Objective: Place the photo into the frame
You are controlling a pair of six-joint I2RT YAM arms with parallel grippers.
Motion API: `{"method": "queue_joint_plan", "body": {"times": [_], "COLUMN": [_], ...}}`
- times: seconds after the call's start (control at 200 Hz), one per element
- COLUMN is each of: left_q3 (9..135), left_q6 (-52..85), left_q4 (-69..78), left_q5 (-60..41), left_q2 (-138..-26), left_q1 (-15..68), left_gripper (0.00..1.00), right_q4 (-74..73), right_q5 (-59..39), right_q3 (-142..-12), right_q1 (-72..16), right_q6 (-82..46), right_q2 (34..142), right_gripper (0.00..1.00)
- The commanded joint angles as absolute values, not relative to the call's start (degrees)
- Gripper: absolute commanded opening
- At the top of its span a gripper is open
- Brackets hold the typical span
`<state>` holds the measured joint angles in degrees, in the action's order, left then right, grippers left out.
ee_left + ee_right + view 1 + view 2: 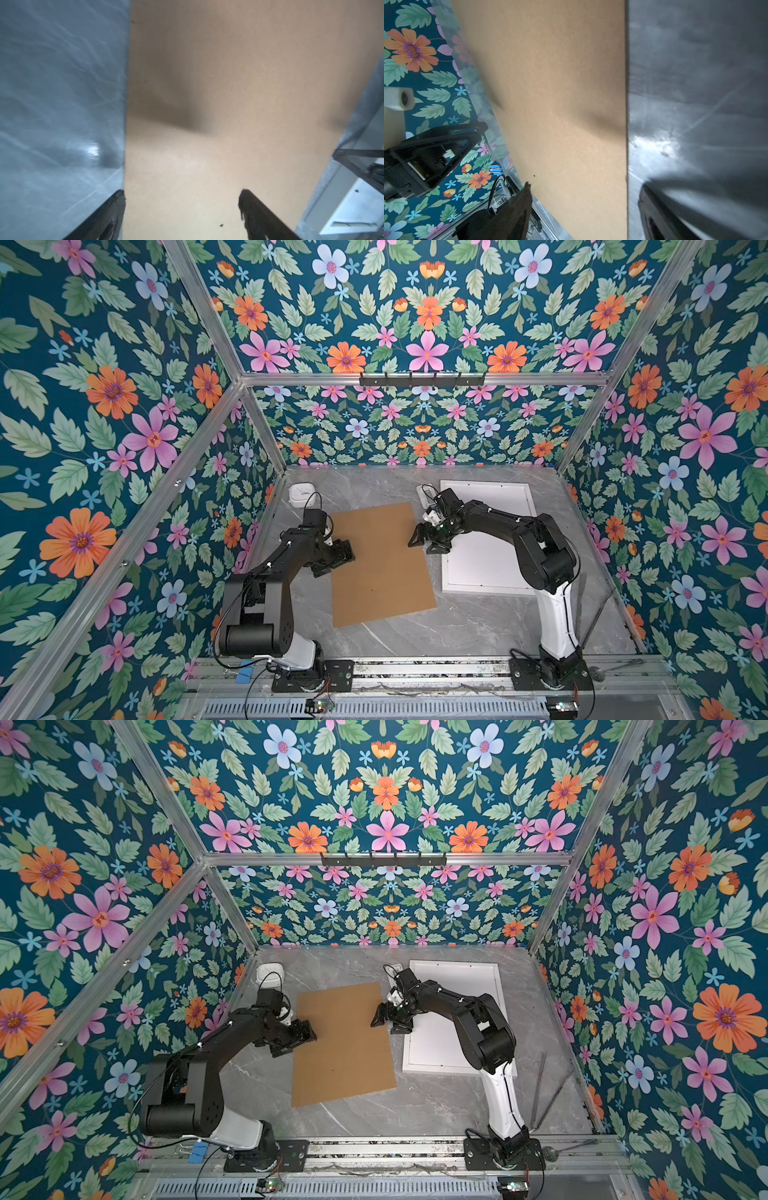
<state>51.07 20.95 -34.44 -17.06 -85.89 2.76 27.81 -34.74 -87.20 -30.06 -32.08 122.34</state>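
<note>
Two spread tools, left tool (337, 560) and right tool (424, 544), at edges of brown board (382, 580).

No readable txt, labels or nos. — anywhere.

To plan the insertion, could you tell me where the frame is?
In both top views the frame lies on the table's right side, under the right arm, beside the brown board.

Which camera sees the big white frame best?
A top view: the white frame lies flat there with all its sides in sight, only partly covered by the right arm. The left wrist view catches just a blurry corner; the right wrist view shows none.
</note>
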Motion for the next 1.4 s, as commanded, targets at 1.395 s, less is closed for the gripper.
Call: {"method": "queue_joint_plan", "body": {"times": [1.395], "left_q3": [48.2], "left_q6": [18.0], "left_q4": [-31.6], "left_q5": [-27.3], "left_q2": [-88.4], "left_q1": [6.4], "left_gripper": [0.89], "right_q4": [32.0], "right_q5": [-31.1], "right_q3": [-88.2], "right_q1": [-32.1], "right_q6": [-31.1], "right_q2": [125.8], "right_gripper": [0.80]}}
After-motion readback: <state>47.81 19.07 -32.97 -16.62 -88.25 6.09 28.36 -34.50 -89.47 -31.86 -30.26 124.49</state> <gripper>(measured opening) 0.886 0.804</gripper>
